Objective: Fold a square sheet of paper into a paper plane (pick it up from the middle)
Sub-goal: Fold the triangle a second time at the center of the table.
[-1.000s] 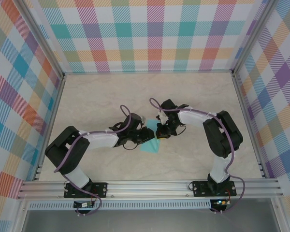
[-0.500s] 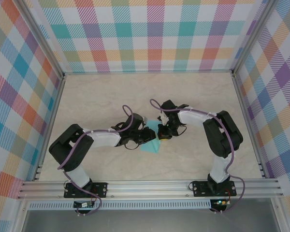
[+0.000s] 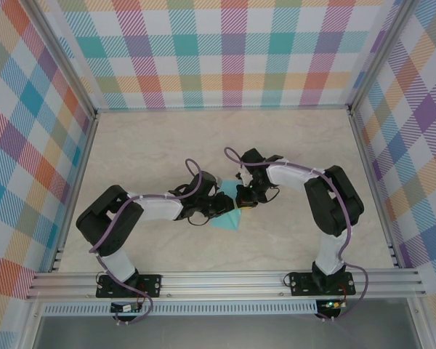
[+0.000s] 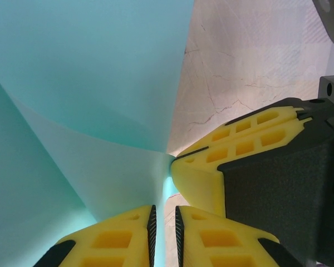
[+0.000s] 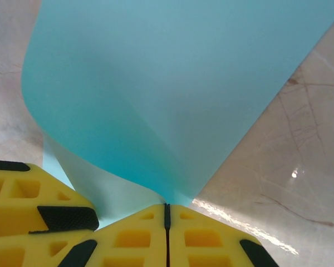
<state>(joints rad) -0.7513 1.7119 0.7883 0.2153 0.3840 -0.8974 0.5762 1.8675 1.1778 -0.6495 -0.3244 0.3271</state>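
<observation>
The square sheet of paper [image 3: 226, 219] is turquoise and lies bent and partly folded into a pointed shape at the table's middle. A paper plane is out of view. My right gripper [image 3: 242, 201] is shut on a raised tip of the sheet [image 5: 167, 83], and its yellow pads [image 5: 133, 236] meet with the paper pinched between them. My left gripper [image 3: 221, 206] faces it from the left. Its jaws [image 4: 164, 210] stand a narrow gap apart, with an edge of the sheet [image 4: 89, 83] running along the left pad. The right gripper's fingers [image 4: 239, 161] nearly touch the left gripper's.
The marble-patterned table top [image 3: 167, 145] is walled by plaid panels on three sides. An aluminium rail [image 3: 225, 280] runs along the near edge, where both arm bases are bolted. There is free table room behind and to both sides of the grippers.
The left arm's elbow has drifted a little to the right, toward the paper. Both grippers and the sheet stay almost where they were.
</observation>
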